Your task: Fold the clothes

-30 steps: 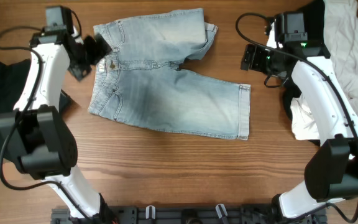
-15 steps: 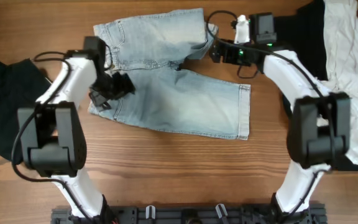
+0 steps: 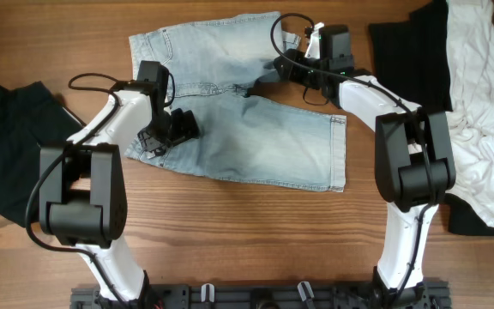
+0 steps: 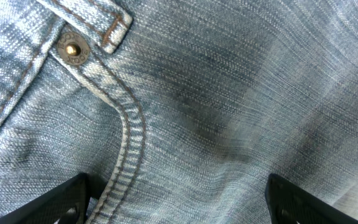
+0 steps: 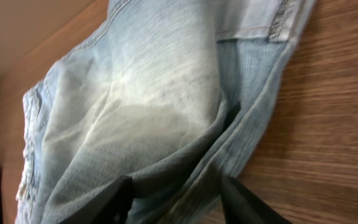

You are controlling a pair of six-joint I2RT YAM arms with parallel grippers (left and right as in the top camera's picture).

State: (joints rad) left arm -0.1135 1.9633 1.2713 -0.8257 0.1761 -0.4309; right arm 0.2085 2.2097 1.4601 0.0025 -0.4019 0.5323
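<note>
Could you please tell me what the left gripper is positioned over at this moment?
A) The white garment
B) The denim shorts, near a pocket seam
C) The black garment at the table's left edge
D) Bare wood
B: the left wrist view shows the left gripper, open, over the denim shorts, beside a curved pocket seam and a brass rivet.

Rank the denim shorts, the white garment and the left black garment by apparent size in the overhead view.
1. denim shorts
2. white garment and left black garment: roughly alike, both cut off by the frame edge, so unranked.
</note>
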